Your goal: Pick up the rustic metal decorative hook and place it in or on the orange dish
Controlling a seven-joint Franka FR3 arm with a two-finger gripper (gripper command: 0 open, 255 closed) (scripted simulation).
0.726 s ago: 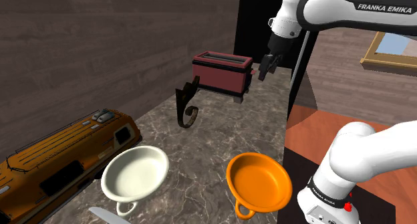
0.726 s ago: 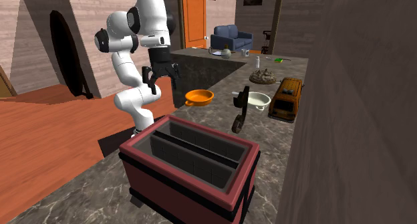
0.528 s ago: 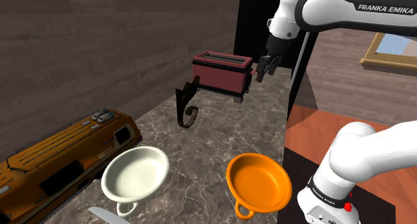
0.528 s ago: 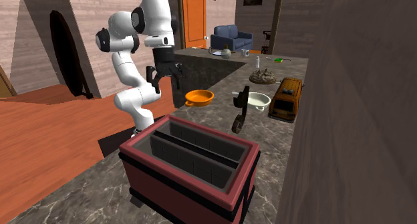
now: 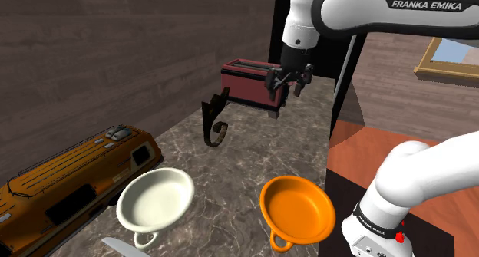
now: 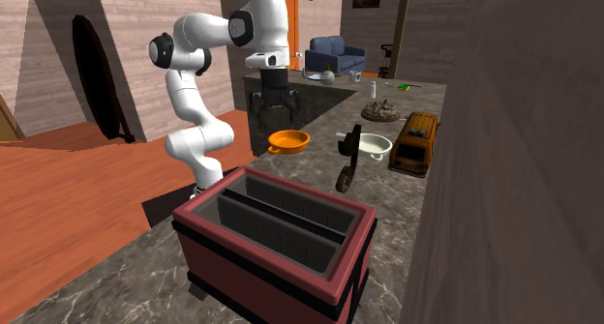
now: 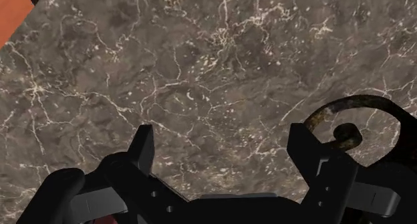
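Countertop [image 7: 200, 69] is dark marble-like stone, pale veins, smooth. Hook [image 7: 345, 132] is dark metal, mottled with rusty patches, rough-looking. Orange dish [image 5: 299, 205] shows a smooth, faint sheen. Wall [image 5: 115, 56]: matt brown wood planks.

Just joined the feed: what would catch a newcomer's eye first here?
The white arm's open gripper hangs empty above the marble counter. The dark scrolled hook stands upright between a dark red slotted box and two dishes: the orange dish at the counter's edge and a white bowl.
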